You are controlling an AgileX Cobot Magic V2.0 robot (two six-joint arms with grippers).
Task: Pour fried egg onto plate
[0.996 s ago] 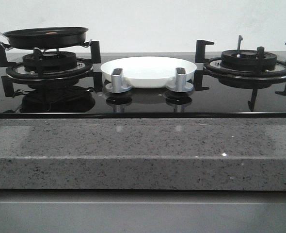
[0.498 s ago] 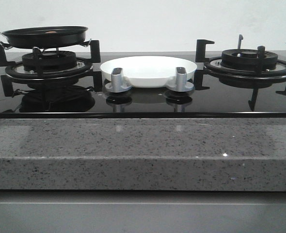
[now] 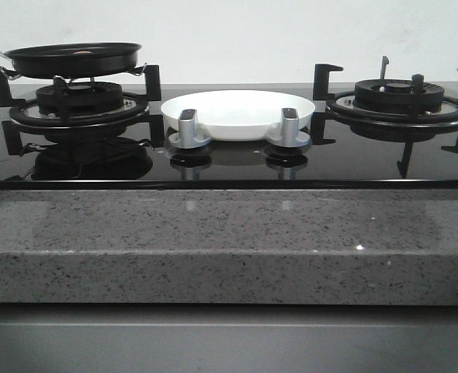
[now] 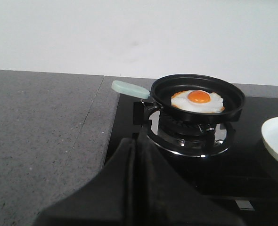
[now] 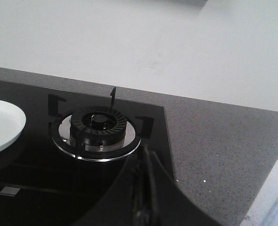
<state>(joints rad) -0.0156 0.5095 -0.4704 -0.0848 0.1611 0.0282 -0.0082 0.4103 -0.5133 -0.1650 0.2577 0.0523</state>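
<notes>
The fried egg (image 4: 198, 100), cream-white with an orange yolk, lies in a black frying pan (image 4: 233, 101) on the left burner. The pan (image 3: 72, 59) has a pale green handle (image 4: 129, 89). In the front view only a sliver of the egg (image 3: 80, 52) shows. The white plate (image 3: 237, 113) sits on the hob between the two burners; its edge also shows in the left wrist view (image 4: 276, 139) and the right wrist view (image 5: 2, 125). My left gripper (image 4: 135, 143) is shut and empty, short of the pan handle. My right gripper (image 5: 146, 153) is shut and empty, near the right burner (image 5: 99, 125).
Two silver stove knobs (image 3: 189, 128) (image 3: 289, 127) stand in front of the plate. The right burner (image 3: 400, 99) has raised black pan supports. A speckled grey countertop (image 3: 229, 241) borders the black glass hob at the front and on both sides.
</notes>
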